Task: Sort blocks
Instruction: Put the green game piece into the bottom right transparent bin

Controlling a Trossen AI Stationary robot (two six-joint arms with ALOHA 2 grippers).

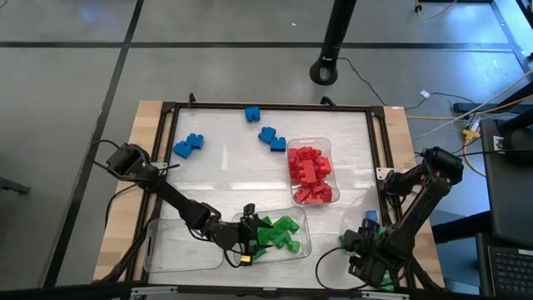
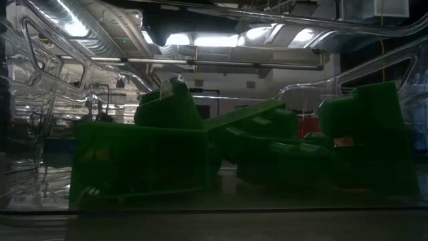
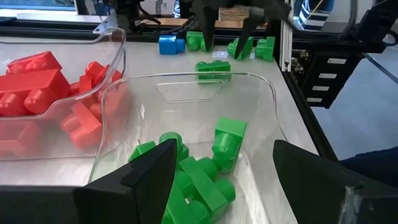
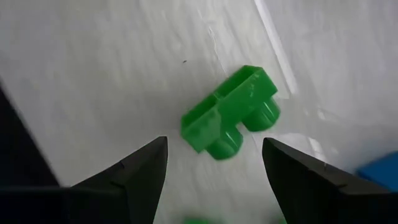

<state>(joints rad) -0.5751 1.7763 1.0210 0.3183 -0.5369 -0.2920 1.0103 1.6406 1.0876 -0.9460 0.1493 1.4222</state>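
The blocks are being grouped by colour, which explains the layout: a clear tray [image 1: 326,147] near the middle of the tabletop [image 1: 225,179] holds the red blocks [image 1: 310,171], and a second clear tray [image 1: 166,254] at the near edge holds the green blocks [image 1: 279,233] piled at one end. Blue blocks lie loose toward the far side, one cluster [image 1: 189,146] to the left and others [image 1: 268,137] just beside the red tray, so they look unsorted as yet.

The left gripper [image 1: 247,242] hangs over the green pile with its jaws apart and nothing between them, as the left wrist view shows; that position suits dropping a block into this tray.

The right gripper [image 1: 366,250] is low at the near right corner, jaws spread and empty, lined up above a single green block [image 4: 230,121] lying on the bare tabletop. A few more green blocks [image 3: 249,46] and a blue one [image 3: 168,43] sit near it. My guess is this green block is the next pickup, bound for the green tray
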